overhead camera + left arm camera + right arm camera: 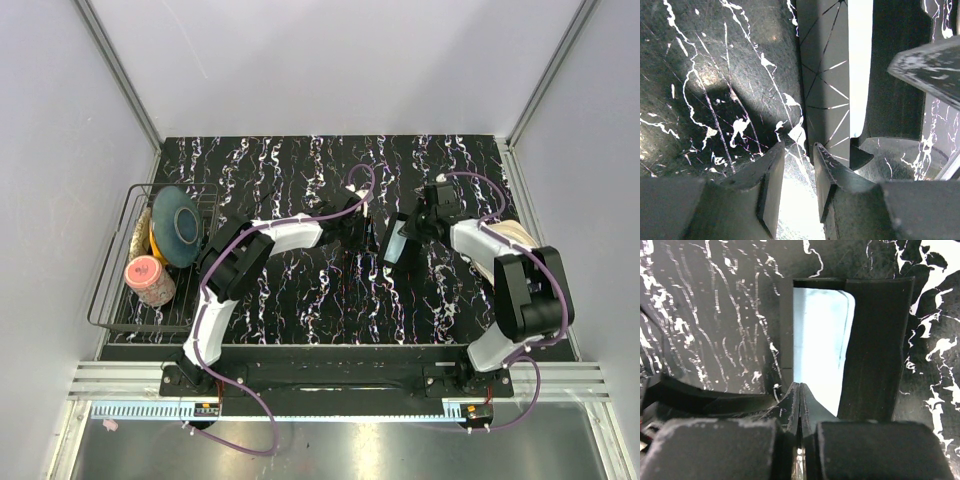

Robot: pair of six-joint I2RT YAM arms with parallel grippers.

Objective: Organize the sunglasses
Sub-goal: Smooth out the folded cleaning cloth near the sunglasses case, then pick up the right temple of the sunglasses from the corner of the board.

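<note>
The sunglasses case sits at mid-table, black outside with a pale blue lining and a black lid. My right gripper is shut, its tips pinched at the case's near edge; it reaches in from the right in the top view. My left gripper is open with only glaring table surface between the jaws, close to the case's grey patterned panel; it is seen from above just left of the case. A clear curved sunglasses lens lies right of my left fingers.
A wire rack at the left table edge holds a teal plate, a yellow item and a pink jar. A pale round object lies at the right edge behind my right arm. Walls enclose the table.
</note>
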